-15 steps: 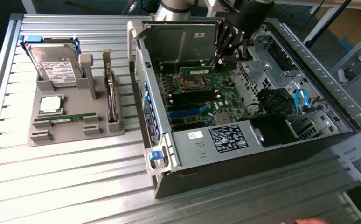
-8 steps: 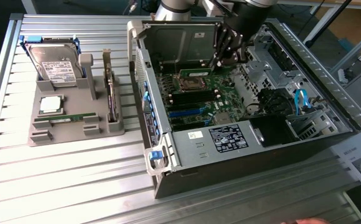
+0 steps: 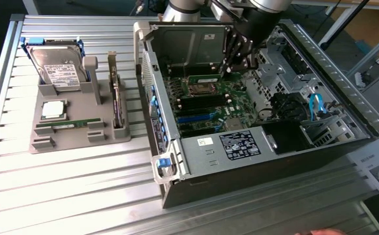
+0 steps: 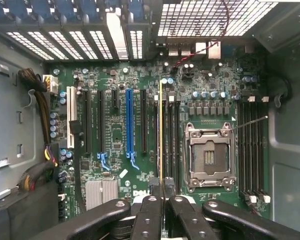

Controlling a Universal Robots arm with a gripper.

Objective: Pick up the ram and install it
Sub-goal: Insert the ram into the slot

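Note:
The ram (image 3: 204, 78) is a green stick with a pale label, held inside the open computer case (image 3: 320, 147) just above the motherboard (image 3: 206, 105). My gripper (image 3: 231, 70) is shut on it. In the wrist view the ram (image 4: 161, 130) shows edge-on as a thin gold line between my fingers (image 4: 149, 210), with the gripper (image 4: 162, 192) closed around it. It hangs over the long black memory slots (image 4: 171, 135) beside the empty processor socket (image 4: 209, 156). I cannot tell whether it touches a slot.
A grey parts holder (image 3: 78, 142) at the exterior view's left carries a hard drive (image 3: 58, 68), a silver processor (image 3: 53, 109), a second green stick (image 3: 68, 124) and an upright dark card (image 3: 116, 98). Blue cables (image 3: 316, 105) and metal drive bays crowd the case's right side.

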